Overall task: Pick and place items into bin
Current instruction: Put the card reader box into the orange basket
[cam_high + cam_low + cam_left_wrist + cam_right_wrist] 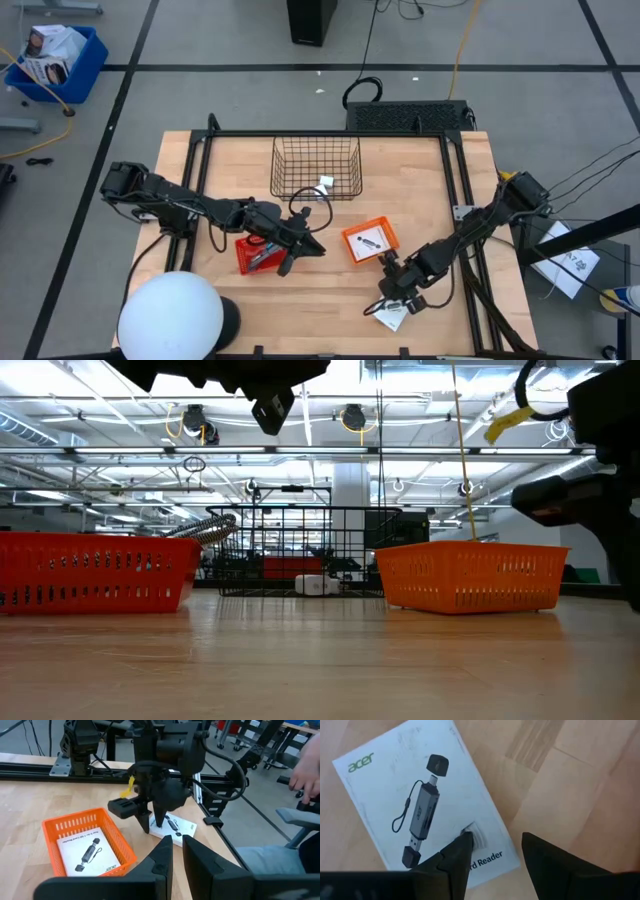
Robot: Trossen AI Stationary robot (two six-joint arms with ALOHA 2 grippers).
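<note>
A white card [420,805] printed with a card reader lies flat on the table near its right front. My right gripper [492,852] [395,292] stands open over the card's edge, pointing steeply down. A second card [90,852] lies in the orange basket [370,241]. The wire bin [315,167] at the far middle holds a white cube [325,184]. A grey metal tool [205,527] sticks out of the red basket [257,255]. My left gripper [177,851] [300,246] hovers by the red basket, shut to a narrow slit with nothing in it. My right gripper comes at the card from above. One fingertip [462,845] is over the card's printed face near a corner [507,862], and the other is over bare wood. I cannot tell whether either fingertip touches the card.
A white dome [170,316] stands at the near left corner. Black frame rails [455,190] run along the table's sides and back. Bare wood lies between the orange basket and the bin. A person's hand [305,775] shows beyond the table's right edge.
</note>
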